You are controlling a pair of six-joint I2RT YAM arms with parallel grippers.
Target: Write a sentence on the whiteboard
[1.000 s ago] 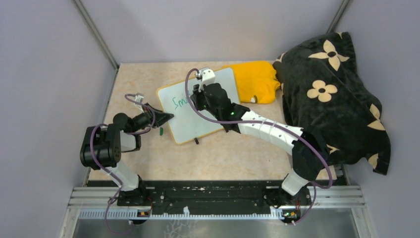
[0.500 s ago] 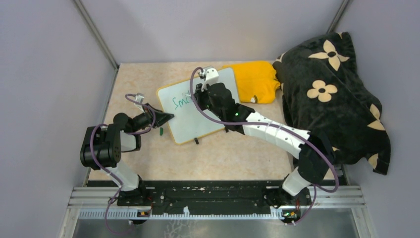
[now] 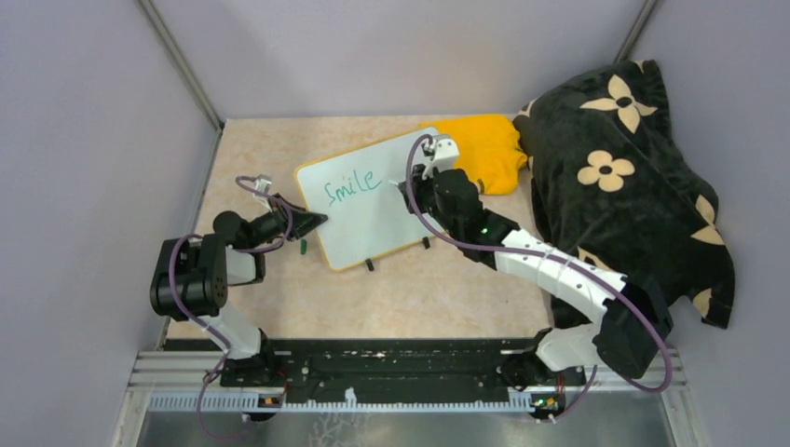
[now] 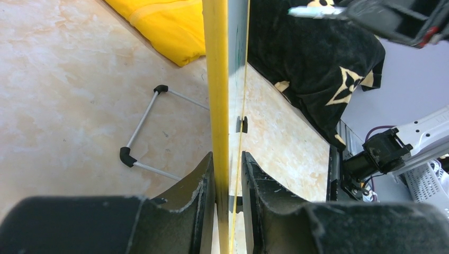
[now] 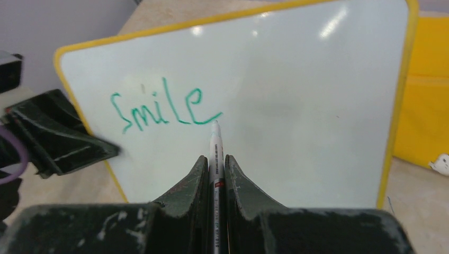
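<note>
Since a second ago your right gripper (image 5: 215,159) slid right past the sentence (image 3: 352,186), just "Smile" at the whiteboard (image 3: 391,223)'s top left, jaws tight on the marker (image 5: 214,138). Left gripper (image 4: 229,159) pinches the whiteboard's left rim; press too hard and it slips or tips.
</note>
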